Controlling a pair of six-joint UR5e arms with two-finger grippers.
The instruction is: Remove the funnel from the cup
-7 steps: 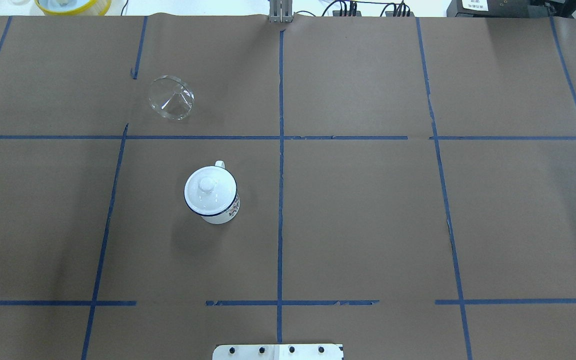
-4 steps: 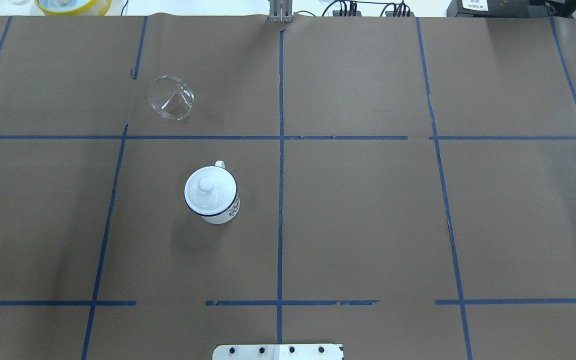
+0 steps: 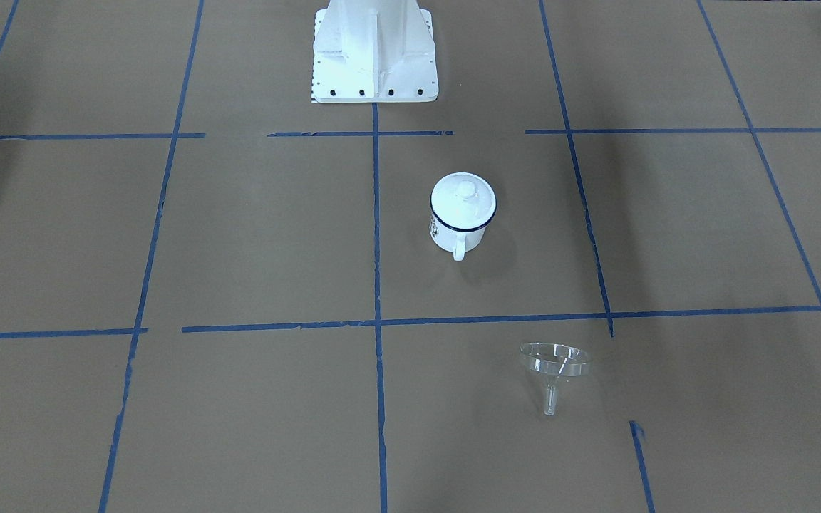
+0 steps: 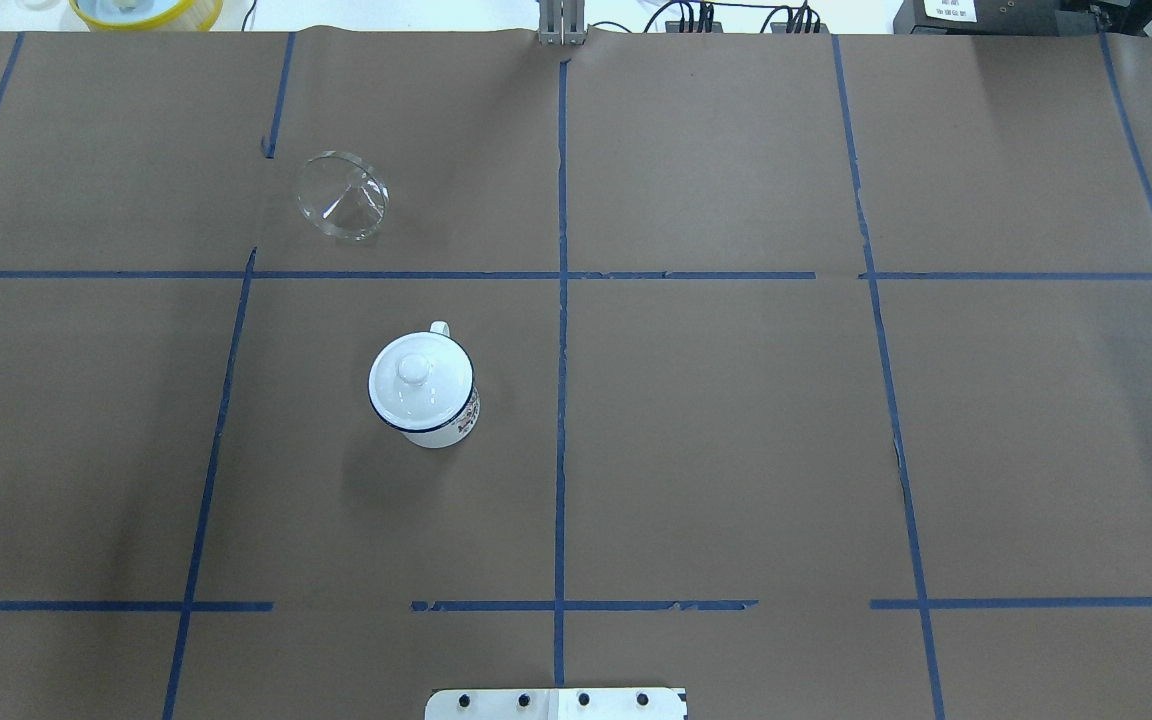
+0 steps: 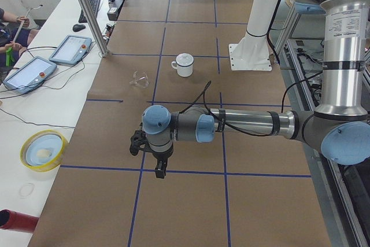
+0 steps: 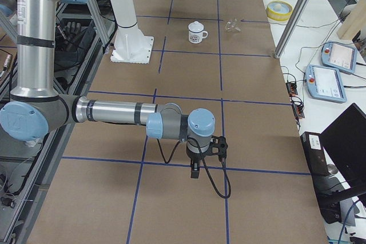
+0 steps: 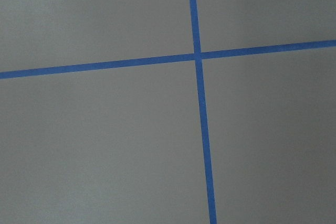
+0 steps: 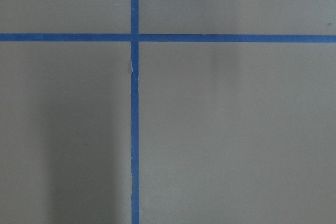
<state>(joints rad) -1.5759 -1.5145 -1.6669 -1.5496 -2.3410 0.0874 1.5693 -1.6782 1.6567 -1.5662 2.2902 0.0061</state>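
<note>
The small clear cone-shaped funnel (image 4: 341,197) is lying tipped on the brown paper-covered table (image 4: 736,450), well apart from the white enamel cup with the dark blue rim (image 4: 431,405), which is carrying a round white knobbed lid (image 4: 416,372). The left gripper (image 5: 159,170) and the right gripper (image 6: 195,170) are hanging over paper elsewhere, and both are wide open. Because the funnel is resting on its round rim, it is probably risking a roll if a passing arm nudges it.
</note>
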